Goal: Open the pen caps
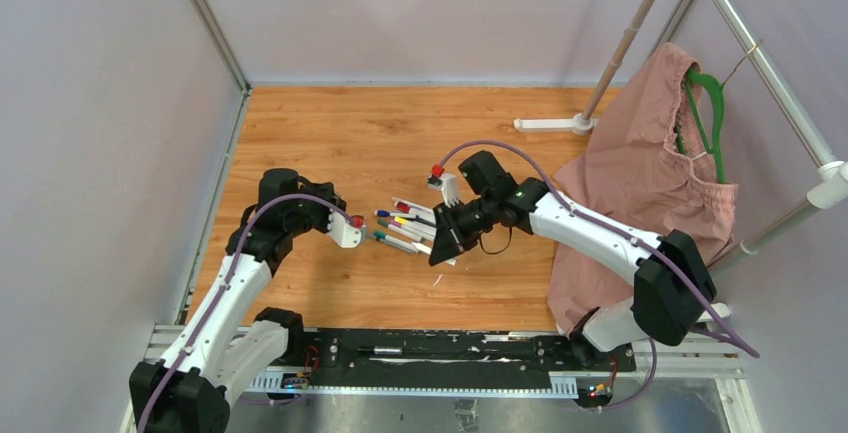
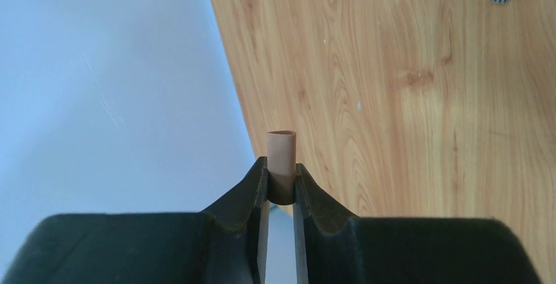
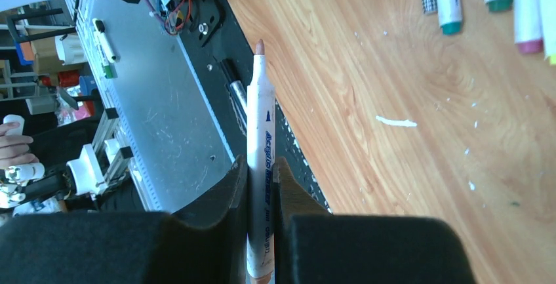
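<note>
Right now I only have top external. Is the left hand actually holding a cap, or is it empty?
Observer: Holding. The left wrist view shows the left hand shut on a short brownish cap. Its far end looks open and points away from the hand.
Operator: And the right?
Observer: The right hand is shut on a white pen, with the barrel clamped between its fingers.
Operator: Tip bare?
Observer: Yes. The tip is exposed, with no cap on that end.
</note>
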{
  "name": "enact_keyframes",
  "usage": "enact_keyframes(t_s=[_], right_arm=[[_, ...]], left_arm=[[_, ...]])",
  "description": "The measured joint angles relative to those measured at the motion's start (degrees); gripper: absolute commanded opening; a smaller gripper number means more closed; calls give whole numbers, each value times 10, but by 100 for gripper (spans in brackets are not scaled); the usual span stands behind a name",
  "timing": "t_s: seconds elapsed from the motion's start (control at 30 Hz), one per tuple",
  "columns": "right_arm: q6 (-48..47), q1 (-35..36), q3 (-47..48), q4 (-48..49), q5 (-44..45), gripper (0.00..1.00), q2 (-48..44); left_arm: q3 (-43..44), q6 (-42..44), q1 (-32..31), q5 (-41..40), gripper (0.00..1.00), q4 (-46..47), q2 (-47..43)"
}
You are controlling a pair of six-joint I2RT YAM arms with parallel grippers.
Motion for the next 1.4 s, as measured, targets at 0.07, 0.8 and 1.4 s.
enact_keyframes(t_s=[0.07, 0.8, 1.4], right_arm=[[1, -1, -2, -23, 0, 0, -2], [-89, -32, -9, 99, 512, 4, 133], [-121, -40, -71, 162, 541, 39, 137]], left_arm=[[0, -7, 5, -22, 0, 0, 4], [30, -163, -3, -30, 0, -125, 181], [29, -190, -3, -38, 1, -82, 263]])
